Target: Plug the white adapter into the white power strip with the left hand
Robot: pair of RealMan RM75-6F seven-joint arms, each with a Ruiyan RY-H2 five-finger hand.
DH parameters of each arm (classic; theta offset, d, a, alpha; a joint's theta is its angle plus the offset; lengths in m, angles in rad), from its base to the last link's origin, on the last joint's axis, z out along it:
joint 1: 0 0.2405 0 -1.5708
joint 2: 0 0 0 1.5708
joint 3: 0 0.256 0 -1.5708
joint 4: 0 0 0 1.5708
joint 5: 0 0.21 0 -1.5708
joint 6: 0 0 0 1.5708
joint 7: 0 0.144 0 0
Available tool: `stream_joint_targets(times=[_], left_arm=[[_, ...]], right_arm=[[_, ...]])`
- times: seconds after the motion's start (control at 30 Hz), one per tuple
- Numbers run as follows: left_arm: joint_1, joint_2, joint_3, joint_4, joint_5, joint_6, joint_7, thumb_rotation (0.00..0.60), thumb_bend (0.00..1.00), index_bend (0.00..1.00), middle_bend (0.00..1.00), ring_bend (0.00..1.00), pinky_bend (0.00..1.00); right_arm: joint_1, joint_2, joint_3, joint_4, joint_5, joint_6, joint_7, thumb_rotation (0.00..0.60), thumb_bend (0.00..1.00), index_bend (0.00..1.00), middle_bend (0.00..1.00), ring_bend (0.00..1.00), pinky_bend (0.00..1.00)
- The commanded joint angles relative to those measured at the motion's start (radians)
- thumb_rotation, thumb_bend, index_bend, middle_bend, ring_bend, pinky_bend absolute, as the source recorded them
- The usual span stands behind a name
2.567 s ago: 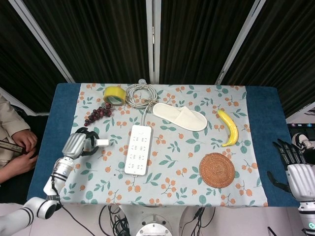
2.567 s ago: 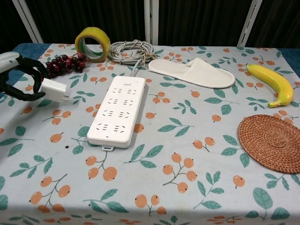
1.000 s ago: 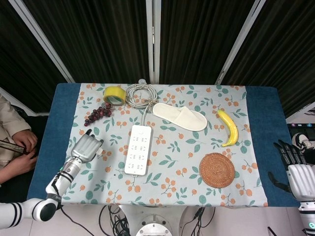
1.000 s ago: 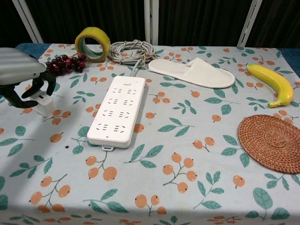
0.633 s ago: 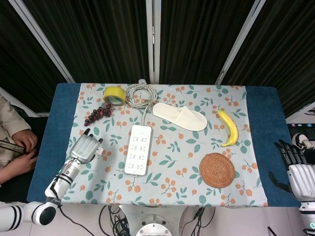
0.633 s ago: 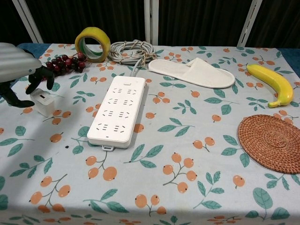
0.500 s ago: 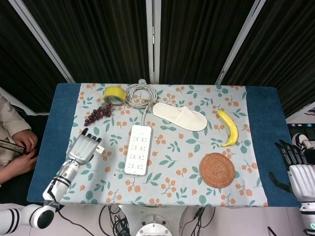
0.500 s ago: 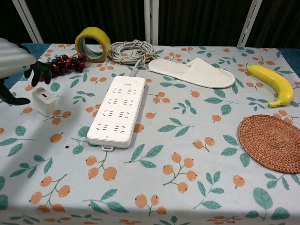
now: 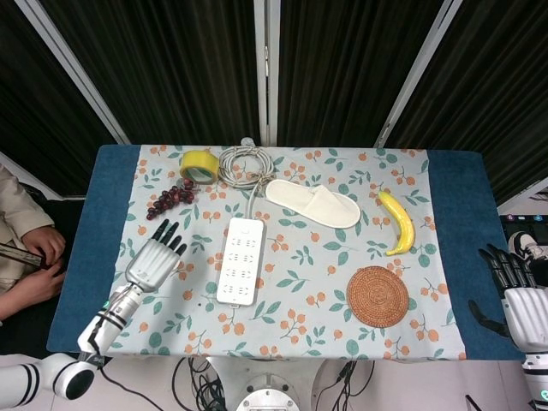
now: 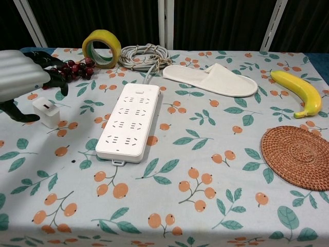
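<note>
The white power strip [image 9: 241, 260] [image 10: 129, 121] lies flat at the table's middle-left, its cord running back to a coil. The white adapter [image 10: 46, 112] stands by itself on the cloth left of the strip; the head view hides it under my hand. My left hand [image 9: 154, 259] [image 10: 23, 77] hovers just above the adapter with its fingers spread, holding nothing. My right hand [image 9: 516, 301] hangs beyond the table's right edge, fingers apart and empty.
A yellow tape roll [image 10: 102, 48], dark grapes [image 10: 71, 69] and the coiled cable [image 10: 145, 55] sit at the back left. A white slipper [image 10: 211, 79], a banana [image 10: 299, 92] and a woven coaster [image 10: 299, 156] lie to the right. A person's hands [image 9: 34, 257] are at the left edge.
My left hand set the adapter down on the cloth left of the strip, let go, and lifted with its fingers spreading. The right hand stayed put.
</note>
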Motion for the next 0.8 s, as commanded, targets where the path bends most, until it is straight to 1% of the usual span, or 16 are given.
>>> stream_joint_targets(times=[0.03, 0.27, 0.43, 0.63, 0.8], left_arm=[[0.006, -0.013, -0.002, 0.023, 0.000, -0.011, -0.013, 0.600, 0.23, 0.32, 0.28, 0.04, 0.05], [0.015, -0.034, -0.007, 0.083, 0.054, -0.005, -0.080, 0.600, 0.25, 0.37, 0.34, 0.10, 0.07], [0.020, -0.047, -0.009, 0.112, 0.072, -0.016, -0.112, 0.600, 0.26, 0.38, 0.35, 0.10, 0.07], [0.023, -0.058, -0.013, 0.133, 0.086, -0.026, -0.123, 0.600, 0.28, 0.39, 0.35, 0.10, 0.07], [0.027, -0.065, -0.018, 0.151, 0.092, -0.034, -0.137, 0.600, 0.30, 0.41, 0.37, 0.12, 0.07]], right_arm=[[0.002, -0.001, 0.001, 0.000, 0.000, -0.002, -0.001, 0.600, 0.25, 0.00, 0.01, 0.00, 0.00], [0.005, -0.003, 0.002, -0.005, 0.001, -0.008, -0.008, 0.600, 0.25, 0.00, 0.01, 0.00, 0.00], [0.004, -0.002, 0.002, -0.009, 0.003, -0.008, -0.013, 0.600, 0.25, 0.00, 0.01, 0.00, 0.00], [0.004, -0.002, 0.002, -0.013, 0.004, -0.009, -0.018, 0.600, 0.25, 0.00, 0.01, 0.00, 0.00], [0.004, -0.001, 0.002, -0.018, 0.005, -0.011, -0.023, 0.600, 0.25, 0.00, 0.01, 0.00, 0.00]])
